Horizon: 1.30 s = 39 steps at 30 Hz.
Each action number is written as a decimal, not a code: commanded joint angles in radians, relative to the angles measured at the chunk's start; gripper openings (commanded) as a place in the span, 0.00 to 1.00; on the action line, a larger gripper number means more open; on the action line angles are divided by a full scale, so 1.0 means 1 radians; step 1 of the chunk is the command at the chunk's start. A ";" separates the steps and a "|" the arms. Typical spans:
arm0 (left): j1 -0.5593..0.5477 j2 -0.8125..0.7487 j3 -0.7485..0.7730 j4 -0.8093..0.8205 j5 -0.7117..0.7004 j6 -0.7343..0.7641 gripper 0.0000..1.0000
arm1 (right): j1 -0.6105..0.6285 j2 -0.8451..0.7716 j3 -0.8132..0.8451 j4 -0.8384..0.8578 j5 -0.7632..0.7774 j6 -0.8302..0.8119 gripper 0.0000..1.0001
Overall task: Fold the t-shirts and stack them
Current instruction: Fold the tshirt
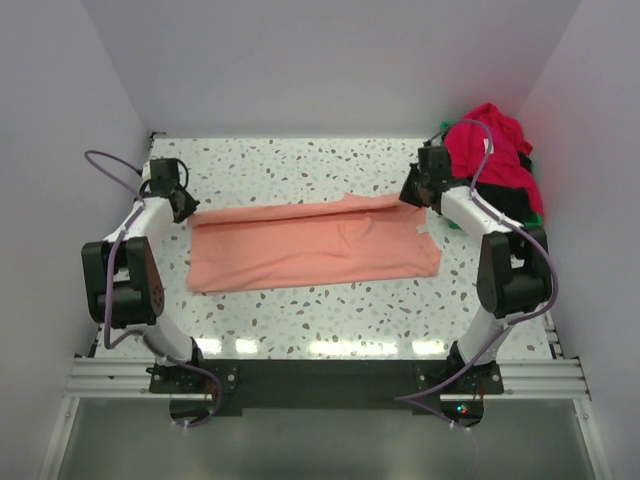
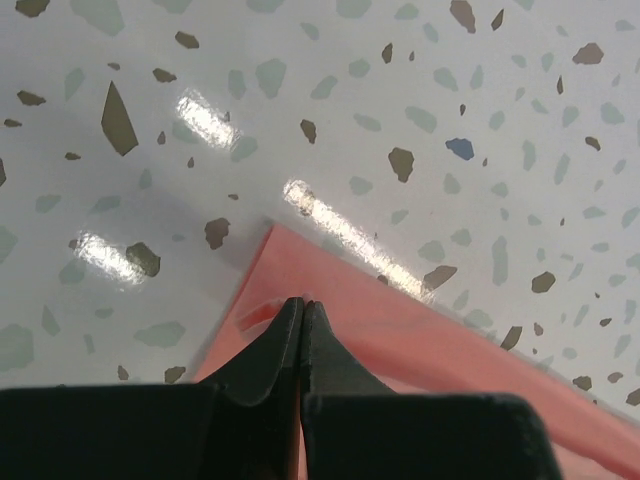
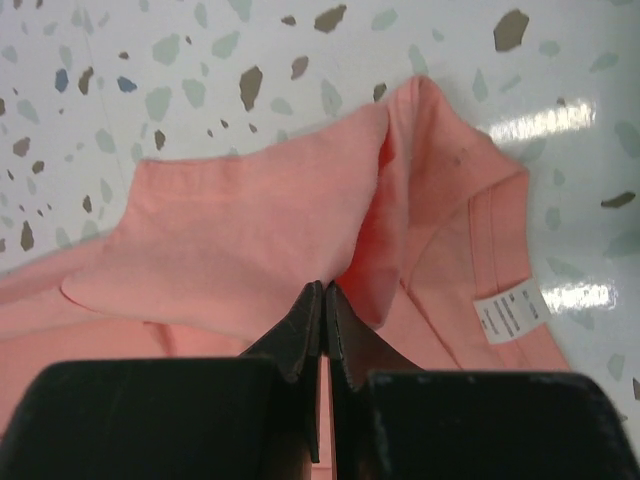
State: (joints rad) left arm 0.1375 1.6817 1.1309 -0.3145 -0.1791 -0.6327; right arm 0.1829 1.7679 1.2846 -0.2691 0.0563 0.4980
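Top external view gives the layout: the salmon-pink t-shirt (image 1: 310, 245) lies mid-table (image 1: 300, 165) as a long band running left to right. Its far long edge looks turned over onto itself, with the left gripper (image 1: 182, 205) at the far left corner and the right gripper (image 1: 420, 190) at the far right end by the neck. Taking both ends of one edge looks deliberate — the whole edge can then be carried over as one straight fold instead of bunching in the middle. The crimson t-shirt (image 1: 495, 140) is heaped in the far right corner over what looks like a black t-shirt (image 1: 515, 200) and a sliver of green bin (image 1: 540, 215). They are well apart from the work, and I judge them to be waiting their turn. The overhead cannot settle the grip, but the wrist cameras do. On the left the two fingers press tip to tip right on the pink corner with a small pucker of cloth beside them, so they seem to nip it. On the right the fingers are likewise together, and a fold of cloth is drawn up into them beside the collar (image 3: 480, 215). The white neck tag (image 3: 510, 315) lies face up — only a speck from above. Neither wrist view shows the other arm or the heap.
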 commanded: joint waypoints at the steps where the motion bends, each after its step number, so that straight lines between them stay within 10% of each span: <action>1: 0.011 -0.066 -0.052 0.018 -0.014 -0.024 0.00 | -0.005 -0.088 -0.082 0.059 -0.021 0.028 0.00; 26: 0.024 -0.183 -0.207 0.034 0.006 -0.081 0.01 | -0.002 -0.260 -0.416 0.139 -0.096 0.071 0.02; 32: 0.033 -0.280 -0.284 0.069 0.030 -0.131 0.49 | 0.000 -0.335 -0.467 0.148 -0.142 0.070 0.38; 39: 0.011 -0.329 -0.300 0.146 0.145 -0.144 0.56 | 0.000 -0.346 -0.374 0.102 -0.082 0.031 0.56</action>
State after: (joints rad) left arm 0.1616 1.3655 0.8234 -0.2581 -0.1020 -0.7528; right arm 0.1829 1.4067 0.8356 -0.1757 -0.0582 0.5518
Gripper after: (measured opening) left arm 0.561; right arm 0.560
